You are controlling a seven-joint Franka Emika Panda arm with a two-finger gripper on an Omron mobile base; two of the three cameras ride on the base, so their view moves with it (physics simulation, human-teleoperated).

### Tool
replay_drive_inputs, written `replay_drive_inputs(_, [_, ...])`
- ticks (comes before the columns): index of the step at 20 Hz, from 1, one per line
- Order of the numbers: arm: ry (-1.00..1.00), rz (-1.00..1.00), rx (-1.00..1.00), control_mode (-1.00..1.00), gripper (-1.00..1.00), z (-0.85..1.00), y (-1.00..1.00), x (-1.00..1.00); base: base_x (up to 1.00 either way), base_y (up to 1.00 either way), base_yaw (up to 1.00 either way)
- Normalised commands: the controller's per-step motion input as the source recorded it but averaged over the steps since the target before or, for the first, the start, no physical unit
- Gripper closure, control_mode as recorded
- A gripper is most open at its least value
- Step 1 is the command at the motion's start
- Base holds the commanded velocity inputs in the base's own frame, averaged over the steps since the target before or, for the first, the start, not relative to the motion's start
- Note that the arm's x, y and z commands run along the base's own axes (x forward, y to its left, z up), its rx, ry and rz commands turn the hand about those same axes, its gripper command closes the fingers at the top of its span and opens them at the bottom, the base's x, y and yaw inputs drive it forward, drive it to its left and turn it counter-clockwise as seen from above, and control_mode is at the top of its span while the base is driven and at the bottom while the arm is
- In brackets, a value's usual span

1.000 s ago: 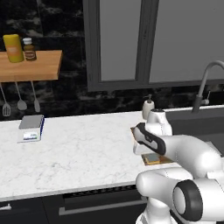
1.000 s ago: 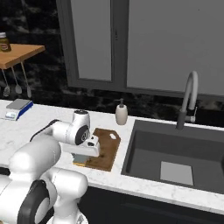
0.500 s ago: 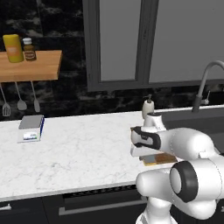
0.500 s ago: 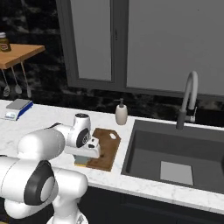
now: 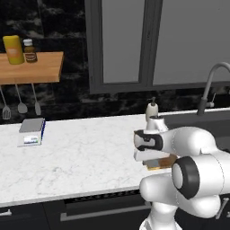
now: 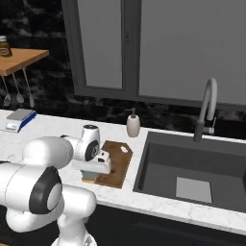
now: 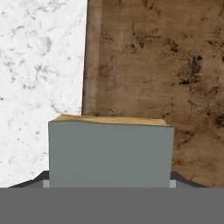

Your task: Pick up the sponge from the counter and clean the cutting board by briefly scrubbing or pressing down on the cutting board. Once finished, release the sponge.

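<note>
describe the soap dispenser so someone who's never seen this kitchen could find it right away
Start at the dark sink with its curved grey faucet, set in the white marble counter. Just left of the basin, against the black backsplash, behind the brown cutting board, stands the soap dispenser. It is the small upright cream bottle with a pump top.

The sponge (image 7: 110, 151) is in my gripper, just above the cutting board (image 6: 115, 163), left of the sink (image 6: 192, 168).
</note>
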Motion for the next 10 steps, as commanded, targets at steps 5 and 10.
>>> replay_drive_inputs(5, [0.0, 0.0, 0.0, -1.0, 1.0, -0.12, 0.0, 0.48, 0.0, 0.0, 0.0])
replay_drive_inputs(10, [0.0, 0.0, 0.0, -1.0, 1.0, -0.03, 0.0, 0.49, 0.0, 0.0, 0.0])
